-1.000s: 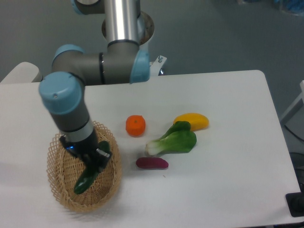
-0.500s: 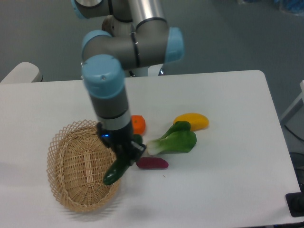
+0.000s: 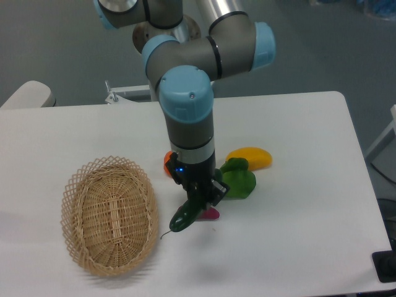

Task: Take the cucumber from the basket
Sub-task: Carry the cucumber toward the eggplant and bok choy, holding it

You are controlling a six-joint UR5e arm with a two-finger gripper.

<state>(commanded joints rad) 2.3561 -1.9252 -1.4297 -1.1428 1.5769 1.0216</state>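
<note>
The dark green cucumber (image 3: pixel 185 215) hangs tilted in the air, held around its middle by my gripper (image 3: pixel 200 195), which is shut on it. It sits to the right of the tan wicker basket (image 3: pixel 110 213), past the basket's right rim and above the white table. Nothing lies inside the basket. My arm comes down from the top of the view and covers part of the items behind it.
A bok choy (image 3: pixel 238 181) lies just right of the gripper, with a yellow fruit (image 3: pixel 252 158) behind it. An orange (image 3: pixel 167 162) peeks out left of the arm. A purple vegetable (image 3: pixel 212 214) is mostly hidden behind the cucumber.
The gripper carried the cucumber up out of the basket and rightward, from inside the basket, over its right rim, to above the table near the purple vegetable.
</note>
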